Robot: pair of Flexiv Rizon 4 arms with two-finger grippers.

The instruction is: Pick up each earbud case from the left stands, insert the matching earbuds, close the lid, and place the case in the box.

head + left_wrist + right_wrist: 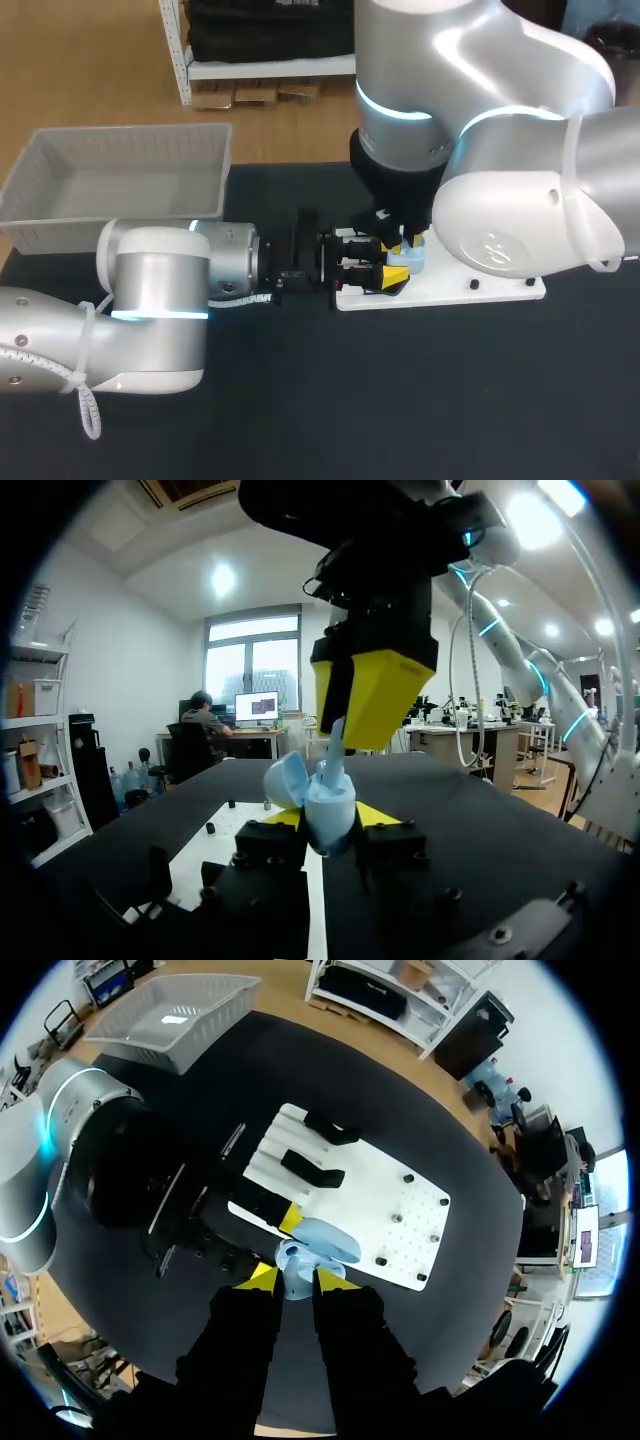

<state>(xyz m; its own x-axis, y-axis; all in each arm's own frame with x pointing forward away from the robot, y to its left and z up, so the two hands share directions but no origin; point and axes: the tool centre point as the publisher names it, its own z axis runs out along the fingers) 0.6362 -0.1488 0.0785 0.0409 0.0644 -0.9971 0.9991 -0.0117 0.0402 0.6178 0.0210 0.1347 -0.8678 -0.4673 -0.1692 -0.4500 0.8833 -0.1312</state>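
Note:
A light blue earbud case (332, 815) stands upright with its lid (284, 780) swung open, and my left gripper (330, 825) is shut on its lower body from both sides. From straight above, my right gripper (296, 1278) is shut on a pale blue earbud (335, 748), whose lower end sits in the mouth of the case. In the head view both grippers meet over the left end of the white plate (470, 290): left gripper (393, 277), right gripper (407, 243), with the case (416, 258) mostly hidden between them.
The grey box (60, 215) stands at the table's back left, behind my left arm. Two black stands (312, 1170) sit on the white plate (400, 1195) near the grippers, beside several small black pegs. My right arm's bulk covers the table's right side.

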